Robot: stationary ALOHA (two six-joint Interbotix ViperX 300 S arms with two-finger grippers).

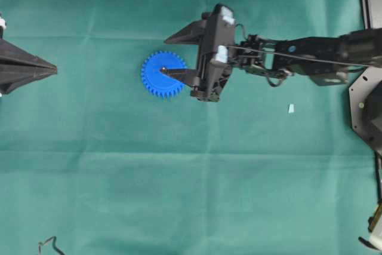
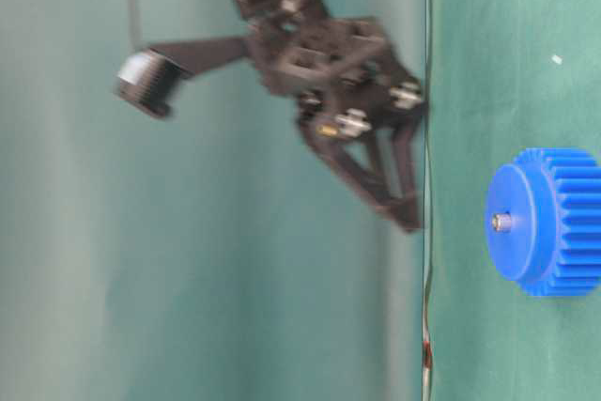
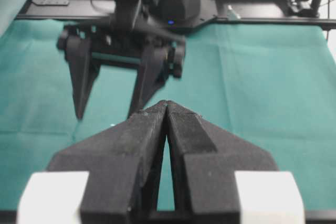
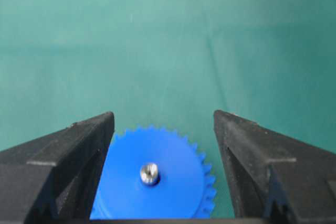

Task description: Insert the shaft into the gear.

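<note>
Green cloth (image 1: pixel 119 177) holds one gear (image 1: pixel 156 82), one shaft (image 4: pixel 149 173).

Gear (image 2: pixel 549 223) flat on green cloth (image 2: pixel 488 72), teeth clear around rim. Shaft (image 2: pixel 502 223) upright in centre hole, shiny round end poking just above hub face. Right gripper (image 2: pixel 410 176) up off table, tilted, above gear and shaft, nothing between its fingers (image 2: pixel 376 185), which converge toward tips; picture motion-blurred. Wrist camera (image 2: pixel 147 82) on bracket above it. Tiny white fleck (image 2: pixel 557 60) on cloth, apart from gear.
</note>
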